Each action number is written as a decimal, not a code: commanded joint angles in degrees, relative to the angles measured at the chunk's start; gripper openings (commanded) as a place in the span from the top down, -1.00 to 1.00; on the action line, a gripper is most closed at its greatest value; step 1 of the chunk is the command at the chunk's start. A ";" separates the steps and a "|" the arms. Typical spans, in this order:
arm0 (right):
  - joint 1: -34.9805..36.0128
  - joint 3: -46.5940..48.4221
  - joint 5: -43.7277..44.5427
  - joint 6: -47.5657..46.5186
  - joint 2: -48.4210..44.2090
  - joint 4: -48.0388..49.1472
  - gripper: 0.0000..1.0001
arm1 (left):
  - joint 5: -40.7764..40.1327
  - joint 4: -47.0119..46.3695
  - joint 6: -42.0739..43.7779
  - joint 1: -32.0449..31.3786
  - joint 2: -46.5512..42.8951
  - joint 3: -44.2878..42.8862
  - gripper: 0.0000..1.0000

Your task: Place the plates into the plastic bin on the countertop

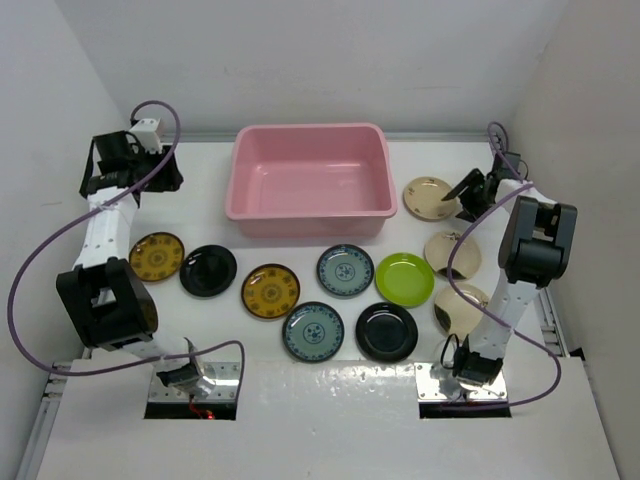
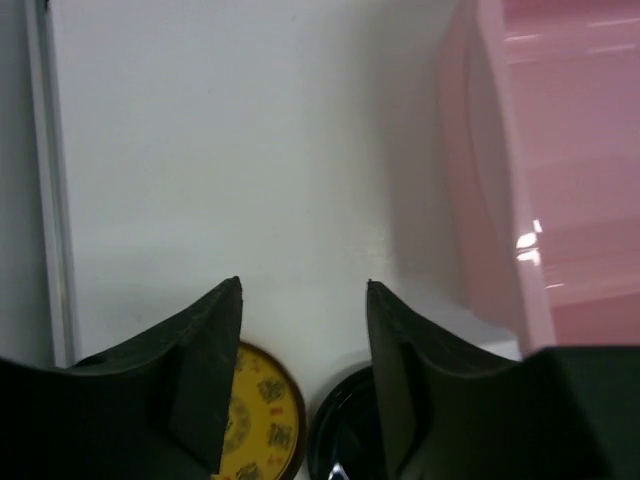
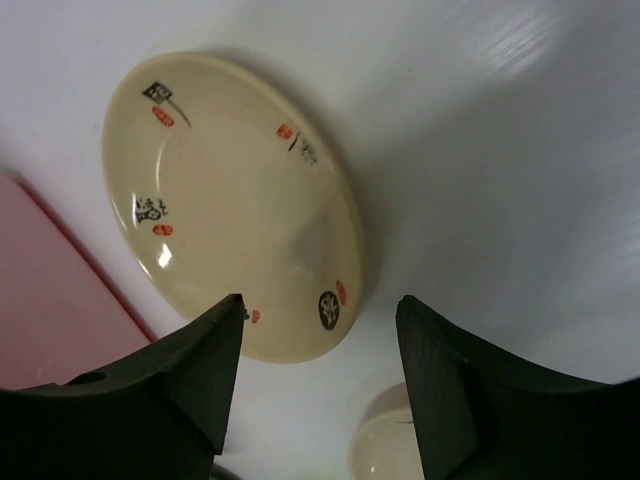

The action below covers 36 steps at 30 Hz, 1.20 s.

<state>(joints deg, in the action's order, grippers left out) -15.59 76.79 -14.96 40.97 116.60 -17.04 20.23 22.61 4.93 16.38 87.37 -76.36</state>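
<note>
The pink plastic bin (image 1: 310, 183) stands at the back middle of the white countertop (image 1: 330, 420) and holds no plates. In front of it lie yellow-brown plates (image 1: 157, 256) (image 1: 270, 291), black plates (image 1: 208, 270) (image 1: 386, 331), blue-grey plates (image 1: 345, 270) (image 1: 313, 331) and a lime green plate (image 1: 404, 279). Three cream plates lie at the right (image 1: 428, 197) (image 1: 447, 253) (image 1: 460, 308). My right gripper (image 1: 468, 186) is open just above the far cream plate (image 3: 235, 200). My left gripper (image 1: 160, 168) is open and empty left of the bin (image 2: 560, 170), above bare table.
Metal edging (image 2: 50, 190) runs along the table's left side. White walls close in the back and both sides. Purple cables loop beside each arm. In the left wrist view a yellow-brown plate (image 2: 262, 415) and a black plate (image 2: 345, 430) show below the fingers.
</note>
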 commanded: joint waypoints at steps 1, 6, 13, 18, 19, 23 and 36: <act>-1.45 0.90 -0.69 2.36 -2.87 2.62 -0.23 | -0.09 4.02 3.67 3.56 -0.63 -3.10 -0.14; -3.12 0.81 -0.24 3.23 0.82 2.35 -0.18 | -1.16 5.16 4.83 7.52 -0.63 -1.26 -0.20; -2.95 3.27 -5.86 7.10 9.70 7.28 0.12 | -0.37 7.01 6.22 16.29 -1.23 2.95 -0.20; -3.04 3.01 -5.08 7.63 11.11 9.03 0.65 | 1.74 7.53 8.43 20.79 -1.24 5.16 -0.20; -3.12 3.10 -4.38 7.98 11.02 9.13 1.00 | 2.35 7.54 9.13 21.40 -1.24 5.77 -0.20; -2.60 3.54 -1.75 11.48 7.43 7.73 1.00 | 2.36 8.06 9.66 25.01 -0.71 8.41 -0.22; 19.19 5.90 44.90 21.44 -12.44 8.87 1.00 | 2.46 3.05 9.57 28.44 6.49 10.35 -0.22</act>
<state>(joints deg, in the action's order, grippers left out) 0.23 78.39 14.39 60.55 108.64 -9.74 22.70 28.42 14.37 43.57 92.71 -65.47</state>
